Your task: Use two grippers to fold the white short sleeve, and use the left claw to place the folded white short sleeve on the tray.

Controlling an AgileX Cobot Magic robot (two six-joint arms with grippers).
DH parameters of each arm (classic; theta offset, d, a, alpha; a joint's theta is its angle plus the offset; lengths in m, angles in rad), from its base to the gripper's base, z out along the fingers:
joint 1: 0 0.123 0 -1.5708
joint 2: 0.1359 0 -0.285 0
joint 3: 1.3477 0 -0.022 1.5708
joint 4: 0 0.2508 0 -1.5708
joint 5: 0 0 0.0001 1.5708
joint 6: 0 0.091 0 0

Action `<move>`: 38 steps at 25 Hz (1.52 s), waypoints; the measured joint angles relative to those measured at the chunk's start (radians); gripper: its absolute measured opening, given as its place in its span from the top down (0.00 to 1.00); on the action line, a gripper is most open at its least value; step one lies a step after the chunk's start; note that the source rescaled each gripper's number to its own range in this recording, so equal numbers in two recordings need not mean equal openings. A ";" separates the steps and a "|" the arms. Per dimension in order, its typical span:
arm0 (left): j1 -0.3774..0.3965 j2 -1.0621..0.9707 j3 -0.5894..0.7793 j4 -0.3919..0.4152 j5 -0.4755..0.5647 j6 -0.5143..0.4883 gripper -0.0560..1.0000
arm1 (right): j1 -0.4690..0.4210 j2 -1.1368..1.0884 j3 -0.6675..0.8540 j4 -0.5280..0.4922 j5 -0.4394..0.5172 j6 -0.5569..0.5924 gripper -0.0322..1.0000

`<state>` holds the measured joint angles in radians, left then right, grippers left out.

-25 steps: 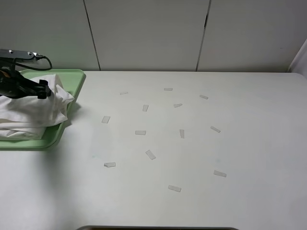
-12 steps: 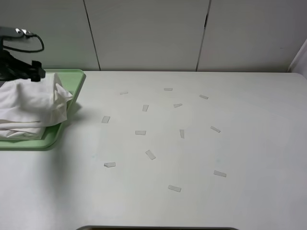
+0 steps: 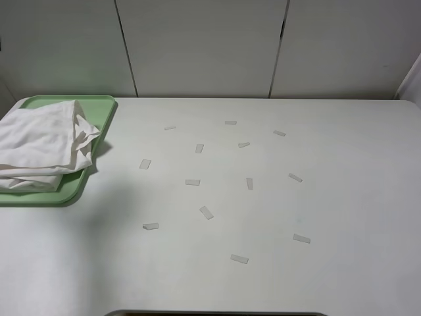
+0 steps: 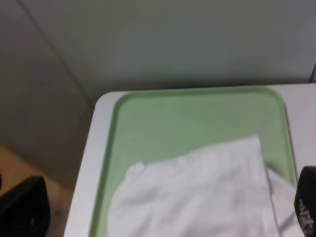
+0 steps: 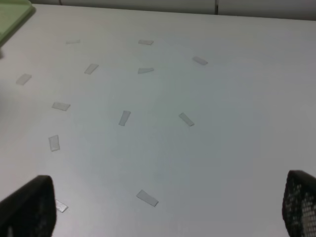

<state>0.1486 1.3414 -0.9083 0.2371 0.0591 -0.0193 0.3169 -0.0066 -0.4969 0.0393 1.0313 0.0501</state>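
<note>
The white short sleeve (image 3: 41, 143) lies folded and wrinkled on the pale green tray (image 3: 99, 103) at the table's far left. It also shows in the left wrist view (image 4: 197, 192), lying on the tray (image 4: 187, 116). No arm shows in the exterior high view. In the left wrist view my left gripper (image 4: 163, 212) is open and empty, held above the shirt, with its black fingertips (image 4: 23, 207) wide apart. In the right wrist view my right gripper (image 5: 163, 210) is open and empty above the bare table, its fingertips (image 5: 29, 205) at the frame's corners.
Several small white paper strips (image 3: 206, 212) lie scattered over the middle of the white table (image 3: 355, 197). A panelled wall (image 3: 204, 46) stands behind the table. One corner of the tray (image 5: 15, 12) shows in the right wrist view.
My left arm has risen off the shirt and left the exterior high view. The shirt stays on the tray and has settled flatter.
</note>
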 joint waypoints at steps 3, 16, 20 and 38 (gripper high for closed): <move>0.000 -0.159 0.000 0.001 0.182 0.000 0.00 | 0.000 0.000 0.000 0.000 0.000 0.000 0.00; 0.000 -0.783 0.000 -0.075 0.713 -0.004 0.00 | 0.000 0.000 0.000 0.000 0.000 0.000 0.00; 0.000 -0.892 0.003 -0.075 0.807 -0.004 0.00 | 0.000 0.000 0.000 0.000 0.000 0.000 0.00; -0.106 -1.347 0.154 -0.214 1.103 0.013 0.00 | 0.000 0.000 0.000 0.000 0.000 0.000 0.00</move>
<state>0.0426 -0.0055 -0.7542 0.0231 1.1618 -0.0062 0.3169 -0.0066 -0.4969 0.0393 1.0313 0.0501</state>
